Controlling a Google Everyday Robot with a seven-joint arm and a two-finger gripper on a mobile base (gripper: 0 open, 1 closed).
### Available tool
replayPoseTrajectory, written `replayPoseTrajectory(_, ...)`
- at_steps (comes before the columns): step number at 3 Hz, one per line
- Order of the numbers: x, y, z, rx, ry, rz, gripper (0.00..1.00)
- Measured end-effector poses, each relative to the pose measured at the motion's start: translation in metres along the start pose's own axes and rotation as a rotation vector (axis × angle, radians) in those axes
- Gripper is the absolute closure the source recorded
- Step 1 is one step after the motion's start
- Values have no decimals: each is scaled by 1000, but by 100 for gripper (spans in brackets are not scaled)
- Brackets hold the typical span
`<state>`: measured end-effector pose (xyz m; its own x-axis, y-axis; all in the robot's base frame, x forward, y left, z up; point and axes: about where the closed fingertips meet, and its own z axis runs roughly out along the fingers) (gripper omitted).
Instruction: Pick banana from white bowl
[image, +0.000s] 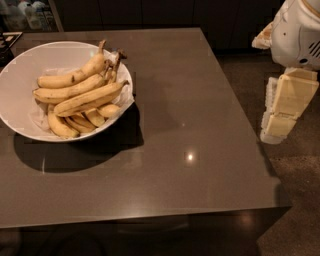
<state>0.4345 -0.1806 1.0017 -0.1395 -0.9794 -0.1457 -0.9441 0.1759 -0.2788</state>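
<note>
Hand right of table; 1 white bowl; banana among about 7.

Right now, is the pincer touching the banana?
No, the pincer hangs beside the table, well away from the banana in the white bowl.
</note>
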Motion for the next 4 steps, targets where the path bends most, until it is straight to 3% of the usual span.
replayPoseTrajectory(1,-30,10,-8,-15,-22,-112,0)
replayPoseTrajectory(2,-33,8,-13,12,-31,-115,0)
replayPoseTrajectory(3,-65,8,-14,19,-82,-146,0)
replayPoseTrajectory(4,-110,8,-8,-16,-63,-185,0)
